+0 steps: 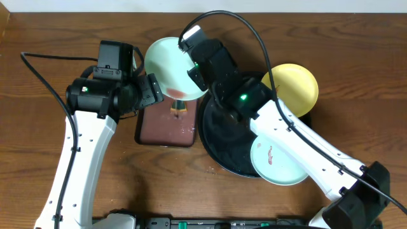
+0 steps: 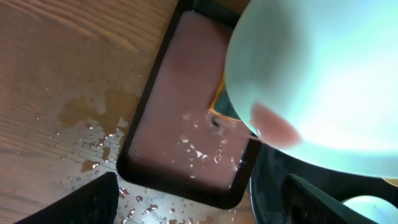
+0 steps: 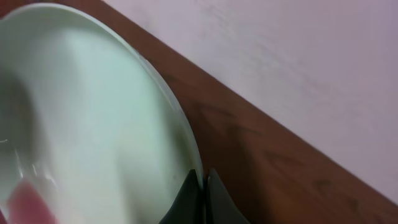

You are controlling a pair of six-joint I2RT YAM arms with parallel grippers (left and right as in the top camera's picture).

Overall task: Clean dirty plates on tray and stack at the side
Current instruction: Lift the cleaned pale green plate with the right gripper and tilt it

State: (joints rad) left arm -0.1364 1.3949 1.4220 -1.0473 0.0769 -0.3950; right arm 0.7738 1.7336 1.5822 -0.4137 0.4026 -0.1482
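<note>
1. Our right hand [image 1: 193,69], fully closed, pinches the rim of a mint plate [image 1: 166,63], which hangs tilted over the brown tray [image 1: 159,127], smeared edge lowest.
2. Our left hand [image 1: 147,90], spread wide and empty, faces it.

A worktop [image 1: 38,38] of dark brown wood, its grain running lengthwise, fills the overhead view. Beyond the worktop's far edge stands a plain pale wall [image 1: 318,5], pinkish in the right wrist view. Water drops [image 2: 93,146] lie scattered on the worktop, glinting in soft light.
</note>
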